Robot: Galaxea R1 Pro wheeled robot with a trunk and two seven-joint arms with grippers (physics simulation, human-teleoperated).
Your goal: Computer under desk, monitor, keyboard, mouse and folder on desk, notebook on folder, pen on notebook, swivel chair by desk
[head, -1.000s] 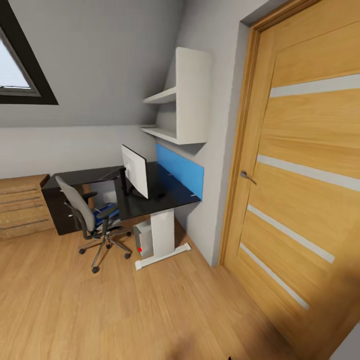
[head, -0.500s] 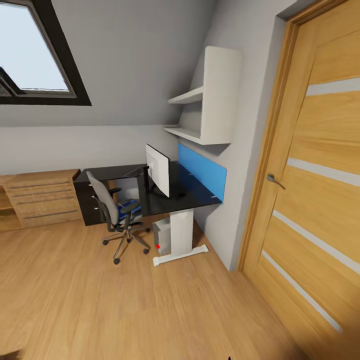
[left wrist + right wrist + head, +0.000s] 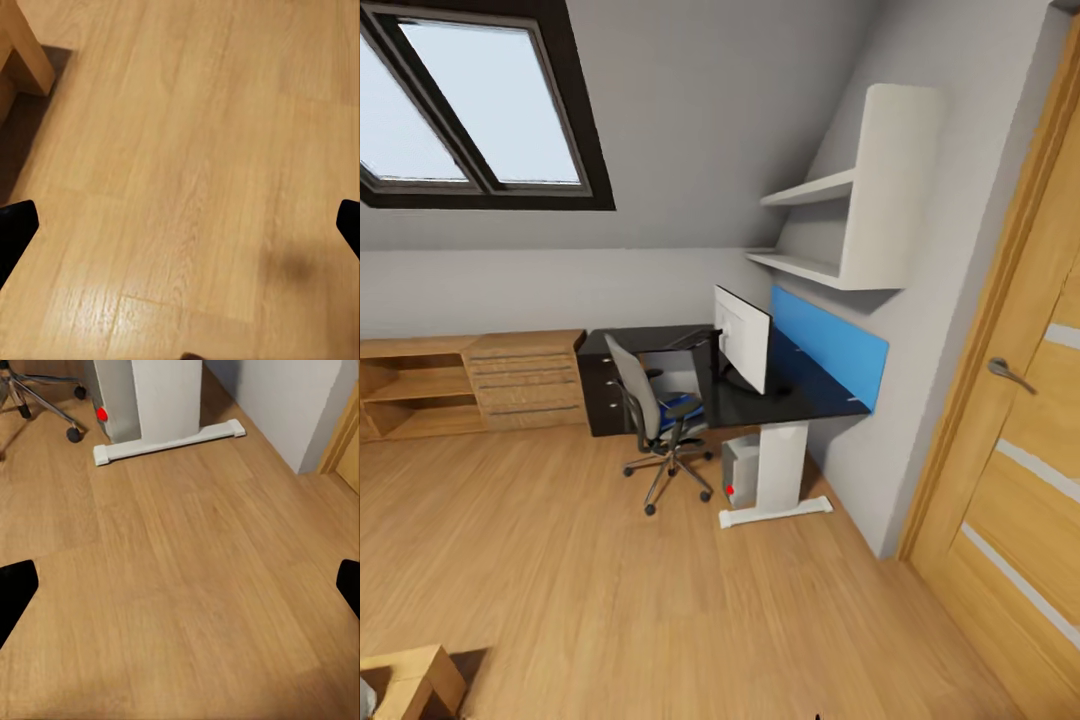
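Observation:
Across the room stands the desk (image 3: 815, 405), its glossy black top on a white leg (image 3: 166, 394). The monitor (image 3: 743, 337) stands on it, pale back toward me. Beside that leg, under the desk, sits the grey computer (image 3: 740, 468), its red dot facing me; the right wrist view also catches the computer (image 3: 114, 397). The swivel chair (image 3: 638, 402) is at the desk with the blue folder (image 3: 681, 405) on its seat. Keyboard, mouse, notebook and pen are too small to tell from here. My left gripper (image 3: 180, 225) and right gripper (image 3: 180, 585) hang open over bare wooden floor.
A light wooden cabinet (image 3: 470, 380) runs along the far wall under a skylight (image 3: 470, 110). White shelves (image 3: 850, 225) and a blue panel (image 3: 830, 345) are above the desk. A wooden door (image 3: 1020, 440) is at the right, a low wooden box (image 3: 410, 685) near my left side.
The whole head view has swung left, so the desk, chair and door sit further right and the skylight and cabinet have come into view. The things themselves have not moved.

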